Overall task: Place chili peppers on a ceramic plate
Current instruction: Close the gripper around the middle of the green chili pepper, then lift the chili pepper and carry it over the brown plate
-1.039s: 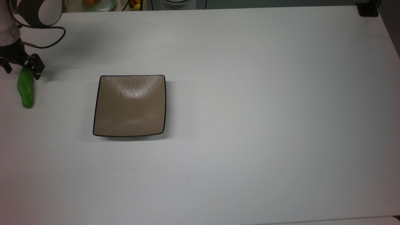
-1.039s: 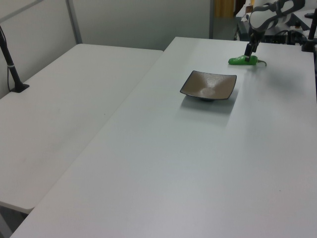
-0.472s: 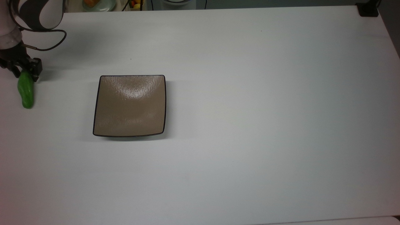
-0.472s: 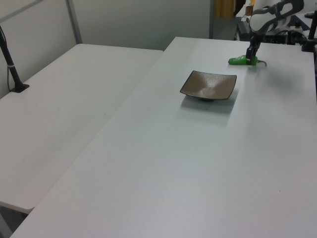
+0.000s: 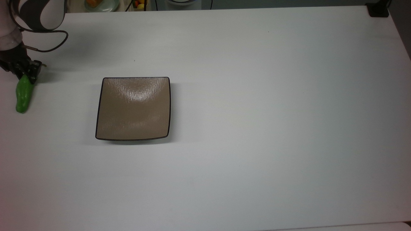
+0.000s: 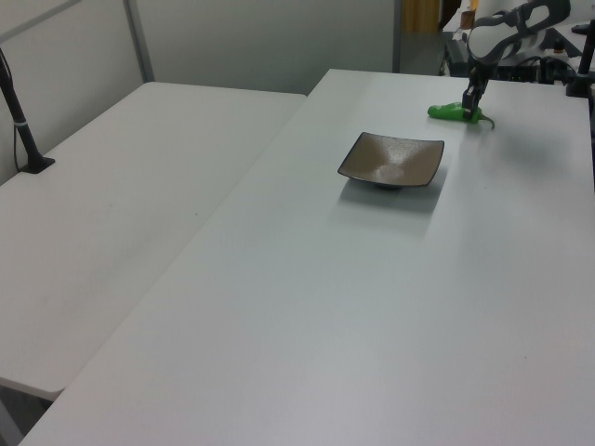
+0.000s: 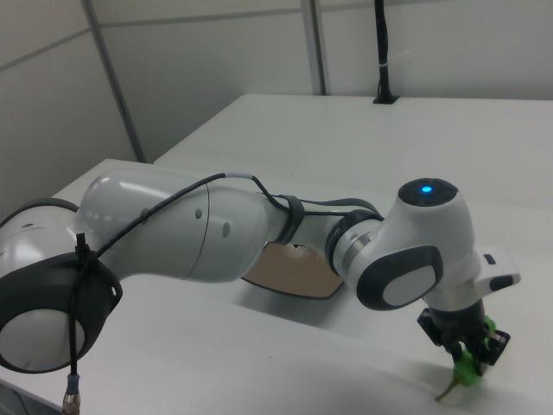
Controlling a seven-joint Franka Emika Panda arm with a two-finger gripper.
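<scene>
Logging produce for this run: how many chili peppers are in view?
1. The chili pepper is at the top view's far left, its stem end in the gripper, apart from the ceramic plate.

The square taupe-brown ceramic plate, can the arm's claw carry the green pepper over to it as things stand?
Probably yes. The claw is closed on the stem end of the glossy green chili pepper, and only bare white table lies between it and the square taupe-brown ceramic plate, whose surface holds nothing.
</scene>
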